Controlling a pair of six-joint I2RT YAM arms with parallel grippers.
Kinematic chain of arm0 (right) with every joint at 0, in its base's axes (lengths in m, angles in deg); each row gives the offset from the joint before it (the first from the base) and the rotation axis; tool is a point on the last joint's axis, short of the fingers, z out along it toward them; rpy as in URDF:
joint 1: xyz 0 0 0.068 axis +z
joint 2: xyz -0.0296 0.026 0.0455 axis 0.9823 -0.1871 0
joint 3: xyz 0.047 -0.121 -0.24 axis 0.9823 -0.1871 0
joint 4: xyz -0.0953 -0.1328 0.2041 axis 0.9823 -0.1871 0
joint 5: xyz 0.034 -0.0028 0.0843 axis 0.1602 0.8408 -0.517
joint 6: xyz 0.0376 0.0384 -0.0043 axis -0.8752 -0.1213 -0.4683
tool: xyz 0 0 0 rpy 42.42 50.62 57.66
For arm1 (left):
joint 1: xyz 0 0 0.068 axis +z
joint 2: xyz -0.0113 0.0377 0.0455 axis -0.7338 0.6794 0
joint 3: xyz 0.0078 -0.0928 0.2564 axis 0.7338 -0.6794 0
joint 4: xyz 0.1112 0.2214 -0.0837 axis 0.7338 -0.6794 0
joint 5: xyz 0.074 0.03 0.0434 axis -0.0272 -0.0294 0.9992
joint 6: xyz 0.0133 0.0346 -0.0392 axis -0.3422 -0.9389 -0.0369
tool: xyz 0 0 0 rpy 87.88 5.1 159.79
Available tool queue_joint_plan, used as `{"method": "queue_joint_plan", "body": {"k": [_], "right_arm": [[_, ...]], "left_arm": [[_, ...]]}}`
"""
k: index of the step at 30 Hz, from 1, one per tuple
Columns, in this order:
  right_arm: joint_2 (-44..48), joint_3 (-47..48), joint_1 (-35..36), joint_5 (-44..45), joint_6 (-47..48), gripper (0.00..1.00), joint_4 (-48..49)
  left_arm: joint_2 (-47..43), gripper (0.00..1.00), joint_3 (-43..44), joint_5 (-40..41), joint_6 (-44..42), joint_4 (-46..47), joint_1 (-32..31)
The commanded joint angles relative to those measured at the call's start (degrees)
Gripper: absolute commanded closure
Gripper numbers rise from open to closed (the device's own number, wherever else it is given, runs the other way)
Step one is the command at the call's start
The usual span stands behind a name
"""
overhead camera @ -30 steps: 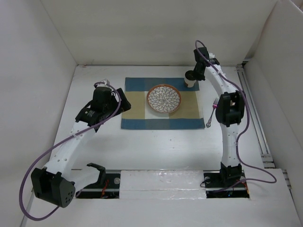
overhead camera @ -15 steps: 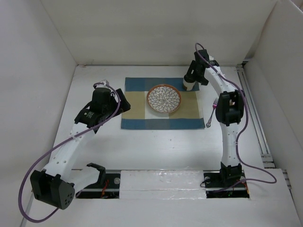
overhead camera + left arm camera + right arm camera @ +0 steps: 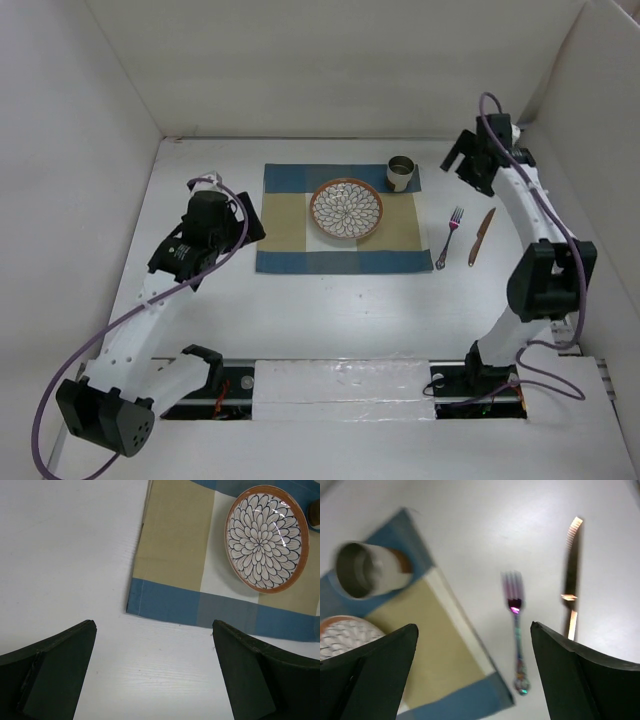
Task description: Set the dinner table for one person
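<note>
On the white dinner table (image 3: pixel 340 310) lies a blue-and-tan checked placemat (image 3: pixel 290 215). A flower-patterned plate (image 3: pixel 346 209) with an orange rim sits in its middle. A cup (image 3: pixel 401 172) stands upright on the mat's far right corner. To the right of the mat lie a fork (image 3: pixel 448 238) and a knife (image 3: pixel 482 236), side by side. My right gripper (image 3: pixel 460 160) hangs open and empty, to the right of the cup and above the cutlery; its wrist view shows the cup (image 3: pixel 367 571), fork (image 3: pixel 516 630) and knife (image 3: pixel 571 580). My left gripper (image 3: pixel 245 215) is open at the mat's left edge, holding nothing.
White panels wall the table on the left, back and right. A rail (image 3: pixel 545 270) runs along the right side. In the left wrist view the placemat's near left corner (image 3: pixel 135 607) and the plate (image 3: pixel 266 537) lie beyond the open fingers.
My right gripper opened and let go of the cup on the mat's far right corner, then swung right, away from it. The left arm drew back slightly.
</note>
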Motion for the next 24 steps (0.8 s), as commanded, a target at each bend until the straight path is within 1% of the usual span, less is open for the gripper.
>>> {"method": "queue_joint_plan", "body": {"k": [1, 5, 7, 8, 10, 11, 13, 17, 19, 24], "right_arm": [[6.3, -14.7, -5.4, -4.4, 0.6, 0.0, 3.0], [12.5, -26.2, -10.1, -4.3, -0.1, 0.0, 5.6], [12.5, -27.7, -11.3, -3.8, -0.1, 0.0, 5.6], [10.3, -27.7, -12.6, -3.7, -0.1, 0.0, 5.6], [7.5, -27.7, -13.2, -7.2, 0.5, 0.0, 5.6], [6.0, -27.7, -13.2, -7.3, 0.5, 0.02, 5.6], [2.0, -26.4, -13.2, -4.5, 0.5, 0.02, 4.8], [-2.5, -25.9, -13.9, -6.6, 1.5, 0.07, 5.5], [-5.6, -23.3, -13.9, -6.6, 1.5, 0.09, 4.3], [-6.3, -22.6, -14.5, -5.3, 1.5, 0.1, 3.7]], "left_arm": [[-1.8, 0.0, 0.8, 0.1, -1.8, 0.6, 0.0], [-1.8, 0.0, -0.3, -2.5, -3.1, 1.9, 0.0], [-1.3, 0.0, -0.3, -2.5, -3.1, 1.9, 0.0], [-1.3, 0.0, -0.3, -2.5, -3.1, 1.9, 0.0], [-1.8, 0.0, -0.3, -2.5, -3.1, 1.9, 0.0], [-1.8, 0.0, -0.3, -3.0, -3.1, 1.9, 0.0], [-2.3, 0.0, -0.3, -3.0, -3.1, 1.9, 0.0], [-2.9, 0.0, -0.8, -4.4, -3.1, 2.5, 0.0], [-3.4, 0.0, -0.8, -4.4, -3.6, 2.5, 0.0], [-3.9, 0.0, -0.8, -4.4, -3.6, 2.5, 0.0]]}}
